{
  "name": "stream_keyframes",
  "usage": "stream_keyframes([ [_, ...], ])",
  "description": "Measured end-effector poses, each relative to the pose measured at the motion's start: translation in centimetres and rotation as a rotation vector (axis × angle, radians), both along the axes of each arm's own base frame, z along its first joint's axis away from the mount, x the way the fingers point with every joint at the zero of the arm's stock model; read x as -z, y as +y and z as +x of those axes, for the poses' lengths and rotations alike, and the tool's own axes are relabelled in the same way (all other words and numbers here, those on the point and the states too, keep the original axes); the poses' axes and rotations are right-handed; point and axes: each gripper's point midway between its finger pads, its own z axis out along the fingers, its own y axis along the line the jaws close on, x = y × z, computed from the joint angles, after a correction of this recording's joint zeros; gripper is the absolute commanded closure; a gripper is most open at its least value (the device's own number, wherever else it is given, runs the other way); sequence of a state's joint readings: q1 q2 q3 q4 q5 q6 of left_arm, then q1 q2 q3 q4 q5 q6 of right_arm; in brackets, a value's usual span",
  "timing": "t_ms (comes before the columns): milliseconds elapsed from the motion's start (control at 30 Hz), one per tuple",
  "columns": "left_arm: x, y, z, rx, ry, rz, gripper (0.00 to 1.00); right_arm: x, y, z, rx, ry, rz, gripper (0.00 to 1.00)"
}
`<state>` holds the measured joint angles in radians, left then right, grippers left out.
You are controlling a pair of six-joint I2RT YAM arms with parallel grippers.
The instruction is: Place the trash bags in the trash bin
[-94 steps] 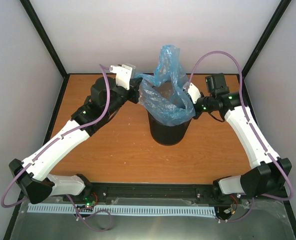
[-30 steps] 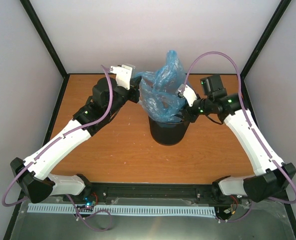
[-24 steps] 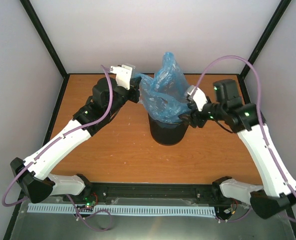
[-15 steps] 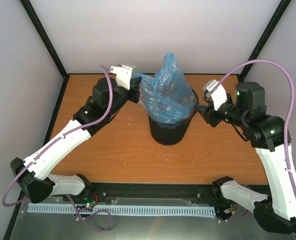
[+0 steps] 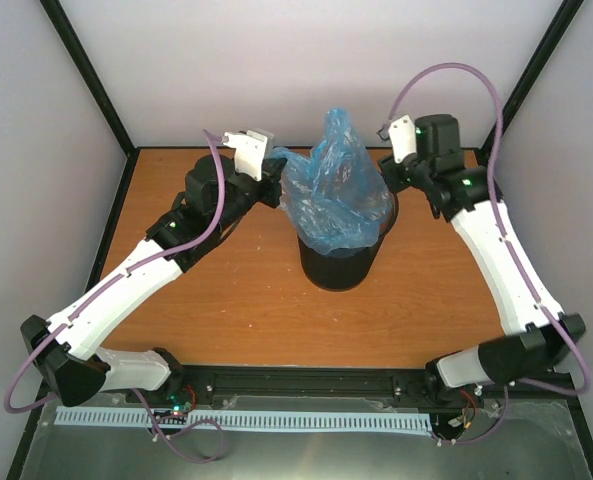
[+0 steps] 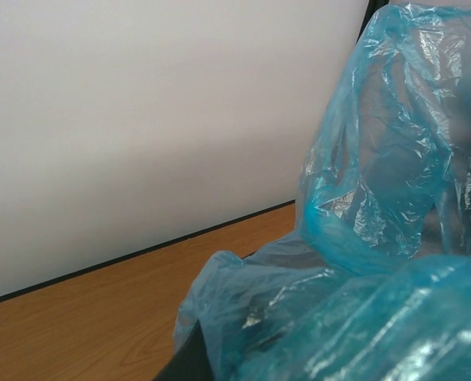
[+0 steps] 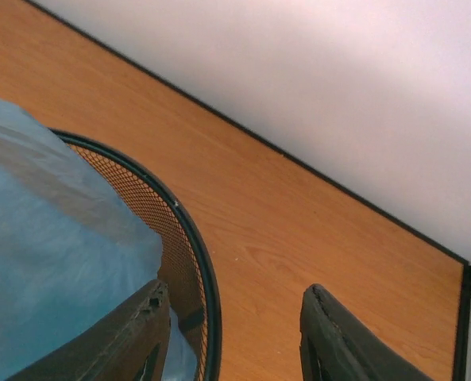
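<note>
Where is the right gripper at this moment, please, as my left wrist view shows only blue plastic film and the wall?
Observer: The right gripper is at the far right side of the black wire-mesh bin, open and holding nothing.
Operator: Thank you. Is the film fully inside?
Observer: No. From above, the light-blue trash bag fills the bin's mouth, but a peak stands well above the rim.
Operator: Does it drape over the rim on the right?
Observer: Not there. The right wrist view shows that stretch of rim bare, with the film inside the mesh.
</note>
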<state>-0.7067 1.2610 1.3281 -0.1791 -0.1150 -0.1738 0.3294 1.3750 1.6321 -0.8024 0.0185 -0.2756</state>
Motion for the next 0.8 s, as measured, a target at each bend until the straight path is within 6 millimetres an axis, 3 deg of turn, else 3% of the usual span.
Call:
stream_keyframes([
  [167,0.0,-0.1,-0.1,0.009,0.001,-0.001,0.99,4.2,2.0,2.2,-0.064,0.100,-0.028,0.56],
  [333,0.3,-0.3,0.0,0.015,0.006,0.003,0.99,5.6,4.8,0.4,-0.194,0.154,-0.014,0.56],
  [433,1.1,-0.9,0.3,0.029,0.023,0.014,0.99,6.5,5.2,-0.2,-0.221,0.183,-0.015,0.53],
  [600,2.6,-1.9,0.8,0.052,0.053,0.035,0.99,7.4,3.3,-0.6,-0.152,0.219,-0.013,0.46],
  [700,2.7,-2.0,0.8,0.056,0.056,0.036,0.99,5.8,0.5,-0.5,-0.070,0.194,0.041,0.39],
  [800,2.8,-2.1,0.8,0.059,0.057,0.036,0.99,2.9,-2.2,-1.7,-0.006,0.134,0.090,0.35],
])
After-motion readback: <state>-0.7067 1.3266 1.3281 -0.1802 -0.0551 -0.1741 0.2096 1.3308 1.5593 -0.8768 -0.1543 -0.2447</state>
